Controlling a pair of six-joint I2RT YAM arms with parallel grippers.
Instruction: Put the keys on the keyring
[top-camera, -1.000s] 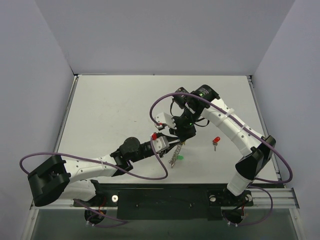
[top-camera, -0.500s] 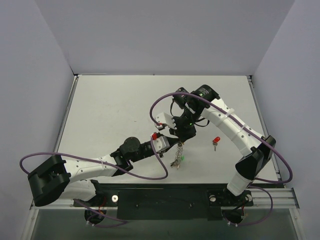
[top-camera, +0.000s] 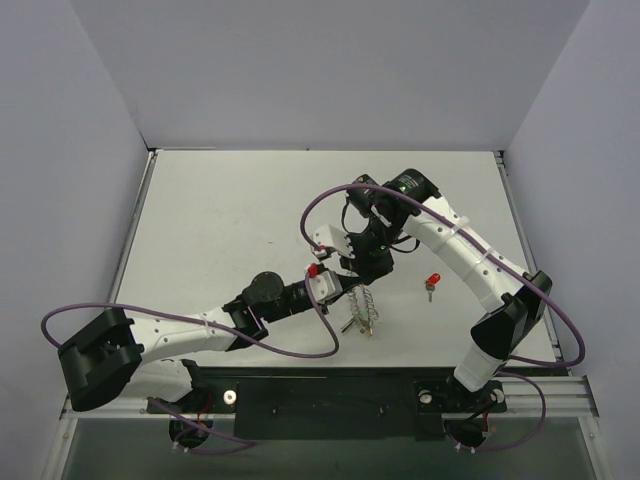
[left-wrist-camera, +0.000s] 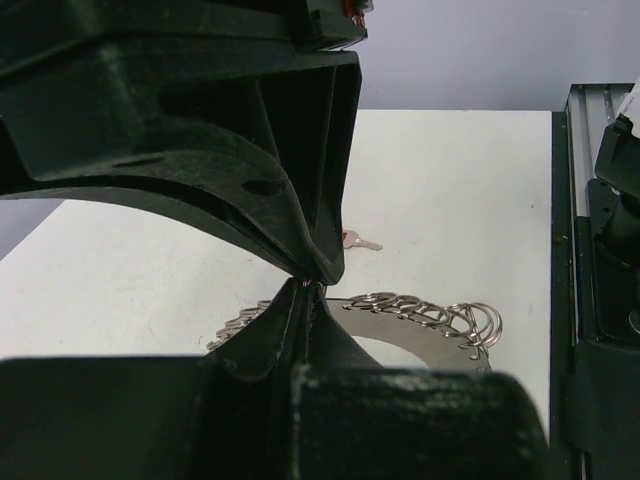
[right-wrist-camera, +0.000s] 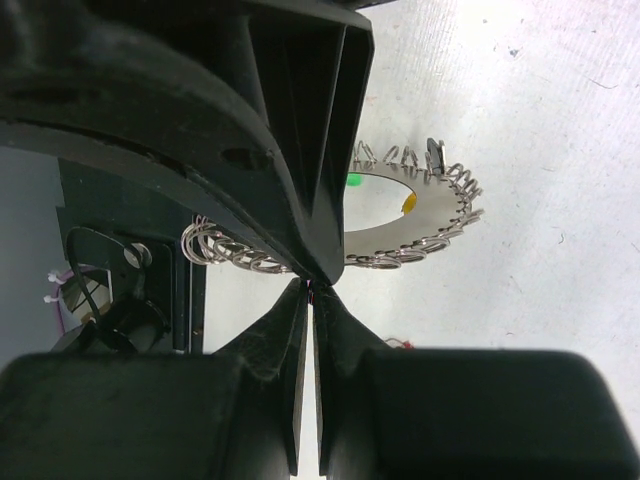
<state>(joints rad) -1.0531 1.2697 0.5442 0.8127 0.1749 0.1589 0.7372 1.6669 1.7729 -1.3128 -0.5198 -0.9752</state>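
The keyring (top-camera: 365, 312), a silvery coiled loop, hangs just above the table's near middle. Both grippers meet at its top. My right gripper (top-camera: 362, 278) is shut on the keyring (right-wrist-camera: 440, 225), whose coil runs out on both sides of the fingertips (right-wrist-camera: 312, 290). A green key head (right-wrist-camera: 352, 181) and a yellow one (right-wrist-camera: 407, 203) show at the loop's inner edge. From the left, my left gripper (top-camera: 340, 289) is shut on the same keyring (left-wrist-camera: 430, 310), jaws pressed together (left-wrist-camera: 305, 285). A red-headed key (top-camera: 432, 283) lies loose on the table to the right (left-wrist-camera: 352, 240).
Purple cables (top-camera: 320, 215) loop over both arms near the grippers. The metal rail (top-camera: 400, 385) with the arm bases runs along the near edge. Grey walls (top-camera: 60, 150) close in the table on the left, back and right.
The left gripper has closed its jaws on the keyring. The loop, earlier hanging as a narrow slanted strand, now spreads wider and sits slightly further right.
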